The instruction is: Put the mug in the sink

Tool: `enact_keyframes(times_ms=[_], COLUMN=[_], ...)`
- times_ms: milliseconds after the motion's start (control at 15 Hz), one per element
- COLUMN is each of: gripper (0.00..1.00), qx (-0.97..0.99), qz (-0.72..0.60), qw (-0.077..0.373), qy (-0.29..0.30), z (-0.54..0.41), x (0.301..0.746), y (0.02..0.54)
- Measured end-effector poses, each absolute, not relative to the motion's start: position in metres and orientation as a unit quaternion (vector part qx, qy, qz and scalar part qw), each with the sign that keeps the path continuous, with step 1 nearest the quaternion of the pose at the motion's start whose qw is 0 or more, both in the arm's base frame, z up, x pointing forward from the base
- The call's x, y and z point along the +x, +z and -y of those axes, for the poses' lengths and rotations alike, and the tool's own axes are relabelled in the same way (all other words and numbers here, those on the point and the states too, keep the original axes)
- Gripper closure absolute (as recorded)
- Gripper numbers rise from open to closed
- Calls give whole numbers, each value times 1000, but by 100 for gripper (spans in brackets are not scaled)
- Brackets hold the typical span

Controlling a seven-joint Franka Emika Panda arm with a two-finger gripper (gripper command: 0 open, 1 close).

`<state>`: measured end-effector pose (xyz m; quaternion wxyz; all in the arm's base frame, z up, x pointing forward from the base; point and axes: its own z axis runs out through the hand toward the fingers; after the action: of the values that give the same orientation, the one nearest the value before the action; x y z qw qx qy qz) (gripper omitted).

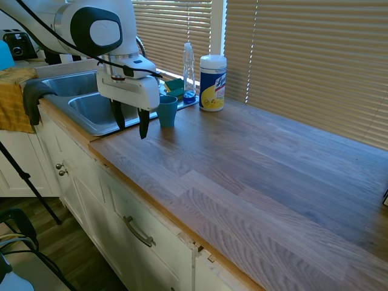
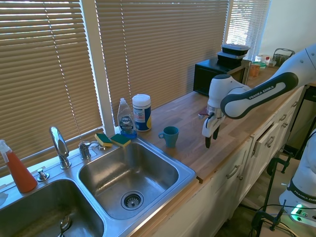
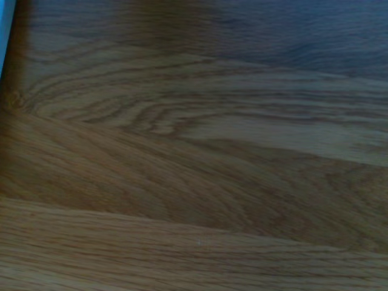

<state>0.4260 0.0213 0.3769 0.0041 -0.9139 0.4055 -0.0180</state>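
The gripper (image 1: 130, 123) is hanging above bare wooden counter (image 1: 260, 176) near its front edge, fingers parted and holding nothing; the wrist view is showing only wood grain, so the camera is not yet looking at the target. The mug (image 1: 167, 111) is standing upright on the counter just beside the sink (image 2: 183, 173) rim, handle pointing toward the basins in the second exterior view, and it is apart from the gripper.

Judgement: the step in hand is the approach; the arm is needing to travel toward the window side, centre over the mug, and descend with one finger inside the wall and one outside, or straddling the body, avoiding the handle; the wipes canister (image 1: 213, 82) and dish soap bottle (image 1: 189, 71) are standing near, so a vertical descent is looking safest.

Count: one mug; one canister; one soap bottle; two sponges (image 2: 112, 139); two basins; one faucet (image 2: 59, 145); one red bottle (image 2: 17, 169).
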Motion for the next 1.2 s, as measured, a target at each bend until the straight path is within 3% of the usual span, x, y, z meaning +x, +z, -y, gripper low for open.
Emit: enact_keyframes(times_ms=[267,600,867,1200], gripper=[0,0,0,0], qx=[-914,-910,-900,-883], qz=[-405,-411,-429,-461], qw=[9,24,41,64], qy=[-27,-48,-58,-61], z=[-22,-29,-32,-27], x=[433,460,494,551], y=[388,445,471,466])
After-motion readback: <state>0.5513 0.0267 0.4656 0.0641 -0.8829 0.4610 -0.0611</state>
